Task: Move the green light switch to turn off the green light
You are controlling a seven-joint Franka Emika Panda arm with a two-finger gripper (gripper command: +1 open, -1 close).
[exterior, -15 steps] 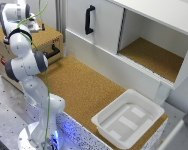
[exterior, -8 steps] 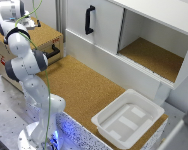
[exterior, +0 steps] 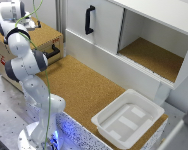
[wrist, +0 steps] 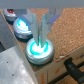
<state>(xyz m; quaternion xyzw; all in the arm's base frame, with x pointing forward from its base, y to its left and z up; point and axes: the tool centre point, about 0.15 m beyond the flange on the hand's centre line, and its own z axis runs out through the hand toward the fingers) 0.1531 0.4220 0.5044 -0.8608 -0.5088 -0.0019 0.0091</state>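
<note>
At the exterior view's far left the arm reached up and back over a cork-topped wooden box, and the gripper hung above that box's front corner, too small and blurred there to read. Against the same box, the drawer handle sat on its front face, the white cabinet with its black door handle stood to the box's right, and the white tray lay well to the right and nearer the camera. The wrist view gave the useful detail: the green light, a round metal-rimmed button glowing bright green-cyan, sat on the box top close to its edge, with a second lit button just beside it. The gripper stood directly above the green light, its fingers pointing down at the glowing dome with only a narrow gap between them and nothing pinched; whether the tips touched the dome could not be told. The light was lit, so the step was not yet done. Doing it well probably called for a straight, centred press onto the dome, kept clear of the neighbouring button, firm enough to trip it without sliding off the rim.
</note>
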